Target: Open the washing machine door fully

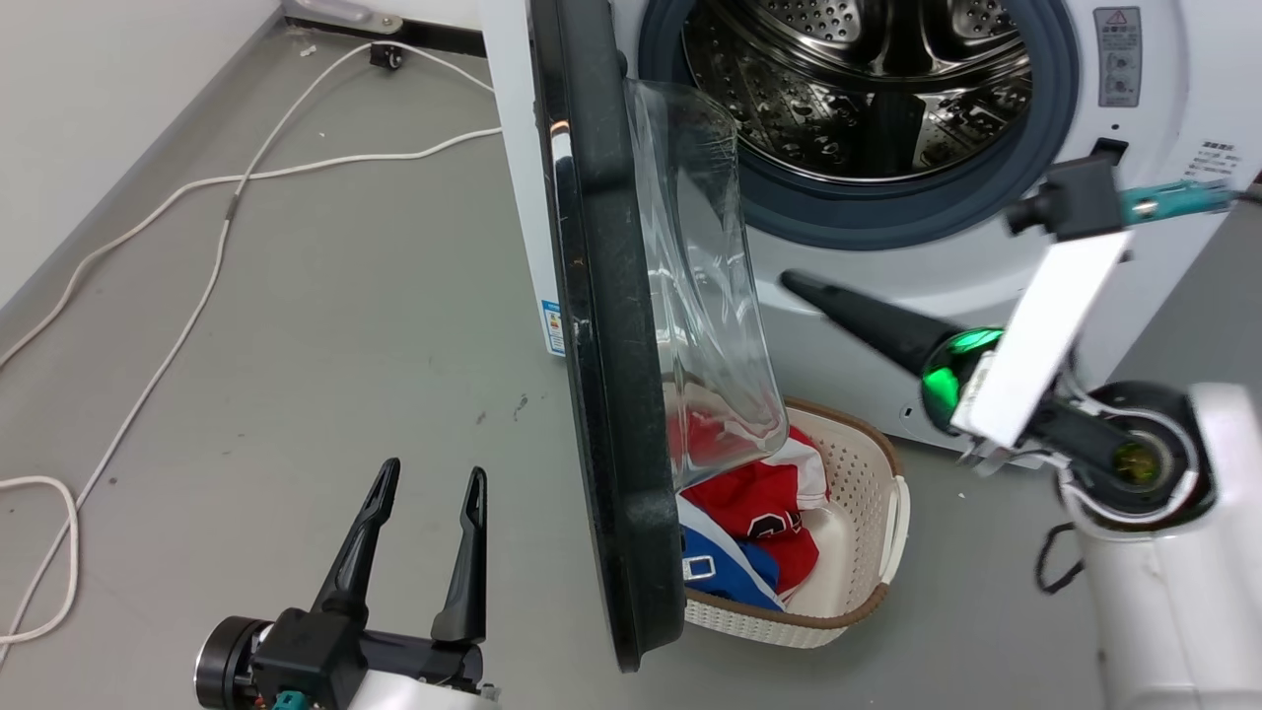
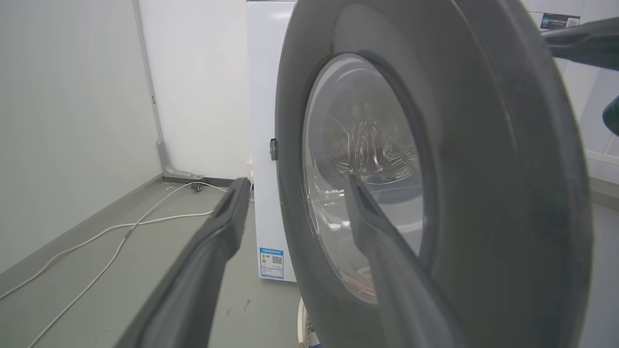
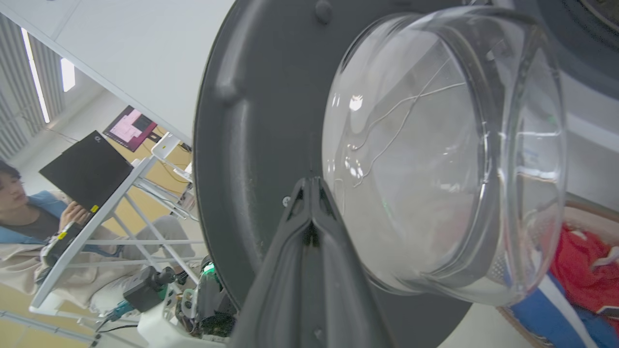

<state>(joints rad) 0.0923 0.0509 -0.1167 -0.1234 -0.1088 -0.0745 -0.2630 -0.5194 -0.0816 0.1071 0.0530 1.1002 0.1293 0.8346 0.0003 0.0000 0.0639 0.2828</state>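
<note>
Right of centre, your closed right pincer (image 1: 801, 288) is pointing at the half-open washing machine door (image 1: 601, 345); you're risking swinging it into your open left pincer (image 1: 435, 469).

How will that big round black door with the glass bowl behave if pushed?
The round glossy black door looks rigid, so it would likely swing as one piece, not flex. Its smooth clear glass bowl seems slippery and breakable.

Door (image 1: 601, 394) edge-on, left gripper (image 1: 435, 470) spread, right gripper (image 1: 795, 284) seemingly closed
</note>
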